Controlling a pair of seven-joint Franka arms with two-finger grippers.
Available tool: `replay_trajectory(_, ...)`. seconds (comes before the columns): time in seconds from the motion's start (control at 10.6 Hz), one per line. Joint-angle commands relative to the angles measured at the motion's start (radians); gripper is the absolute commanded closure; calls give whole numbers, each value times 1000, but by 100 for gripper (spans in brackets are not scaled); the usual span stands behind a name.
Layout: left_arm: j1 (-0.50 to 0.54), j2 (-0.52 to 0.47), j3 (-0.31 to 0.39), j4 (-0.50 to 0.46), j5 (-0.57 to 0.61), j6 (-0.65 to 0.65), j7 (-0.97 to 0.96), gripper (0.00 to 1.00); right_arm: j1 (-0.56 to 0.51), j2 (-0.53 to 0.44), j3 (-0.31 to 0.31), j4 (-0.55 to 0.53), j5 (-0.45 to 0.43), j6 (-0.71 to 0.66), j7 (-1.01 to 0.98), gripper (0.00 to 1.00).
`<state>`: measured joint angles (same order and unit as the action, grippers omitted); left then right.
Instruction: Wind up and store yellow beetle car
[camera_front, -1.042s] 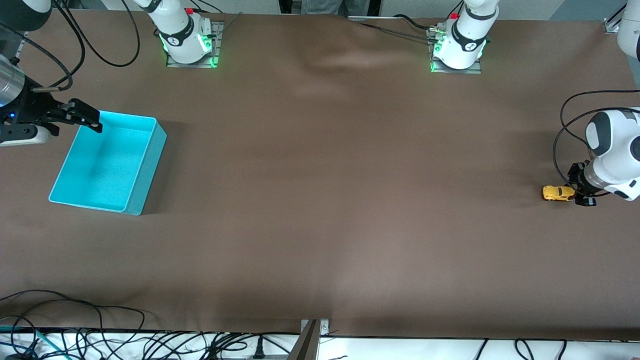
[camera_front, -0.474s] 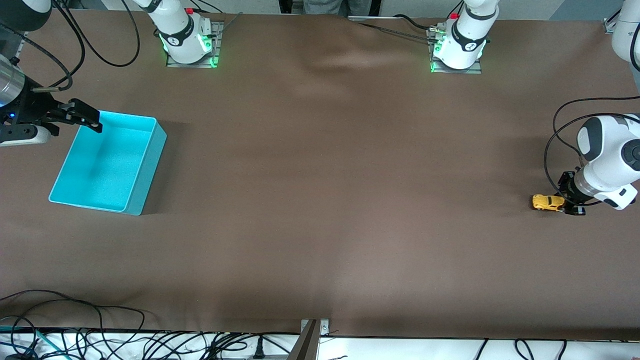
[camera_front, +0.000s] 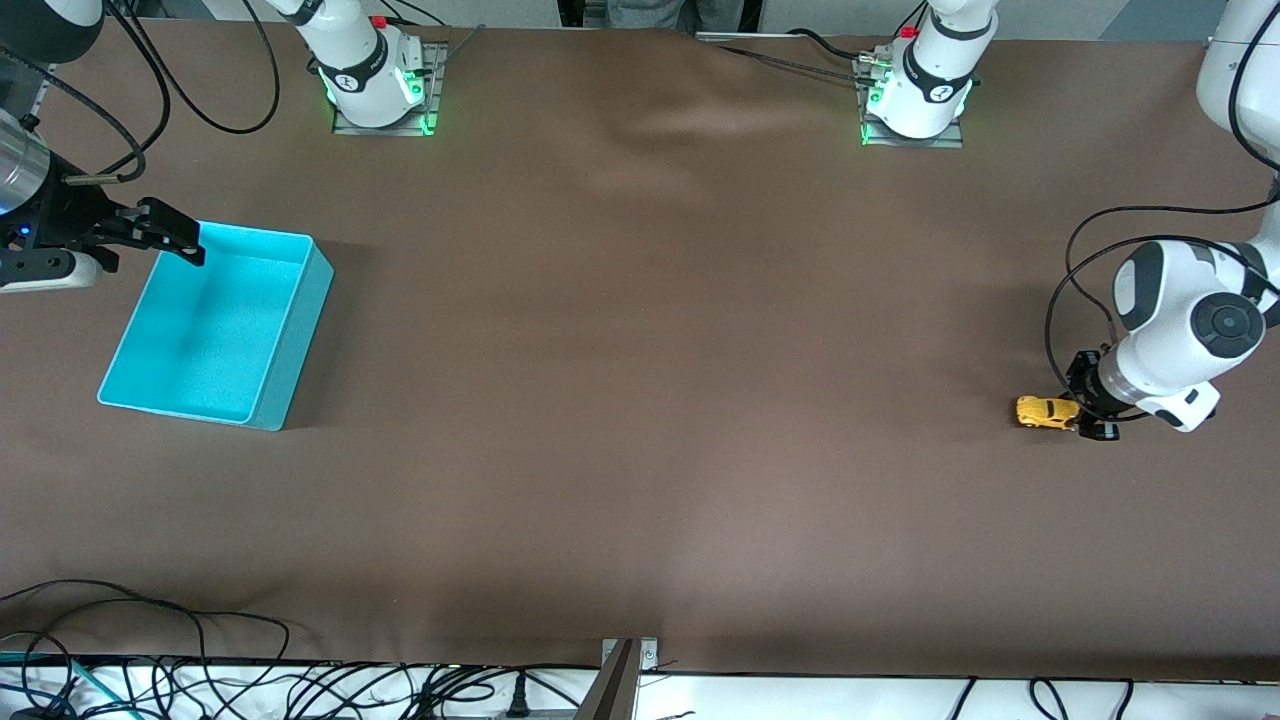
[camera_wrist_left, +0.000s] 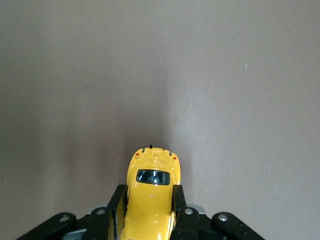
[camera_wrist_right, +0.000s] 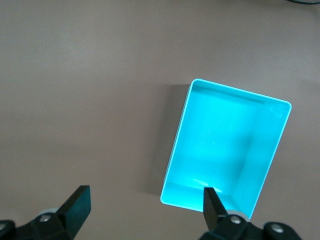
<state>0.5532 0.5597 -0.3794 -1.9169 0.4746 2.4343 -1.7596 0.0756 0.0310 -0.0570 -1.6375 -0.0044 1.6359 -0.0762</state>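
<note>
The yellow beetle car (camera_front: 1043, 412) is low at the table surface near the left arm's end. My left gripper (camera_front: 1082, 413) is shut on its sides. In the left wrist view the car (camera_wrist_left: 152, 190) sticks out between the two black fingers (camera_wrist_left: 119, 202), dark window facing up. Whether its wheels touch the cloth I cannot tell. My right gripper (camera_front: 172, 233) hangs open and empty over the corner of the turquoise bin (camera_front: 298, 335) at the right arm's end. In the right wrist view the gripper (camera_wrist_right: 145, 196) straddles the bin's (camera_wrist_right: 220, 145) edge, and the bin holds nothing.
Brown cloth covers the whole table (camera_front: 640, 350). The two arm bases (camera_front: 375, 85) (camera_front: 915, 95) stand along the edge farthest from the front camera. Loose cables (camera_front: 200, 680) lie along the nearest edge.
My left gripper has carried the yellow car along the table toward the right arm's end, still shut on it. The right arm has not moved.
</note>
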Motion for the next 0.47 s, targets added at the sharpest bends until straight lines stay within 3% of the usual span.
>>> replay_trajectory(0.0, -76, 0, 4, 4, -28, -15, -117, 100, -2, -8, 0, -8, -13, 4, -10, 0)
replay_trajectory(0.38, -192, -1, 2, 10, -77, -58, -215, 100, -2, -8, -1, -8, -13, 4, -11, 0)
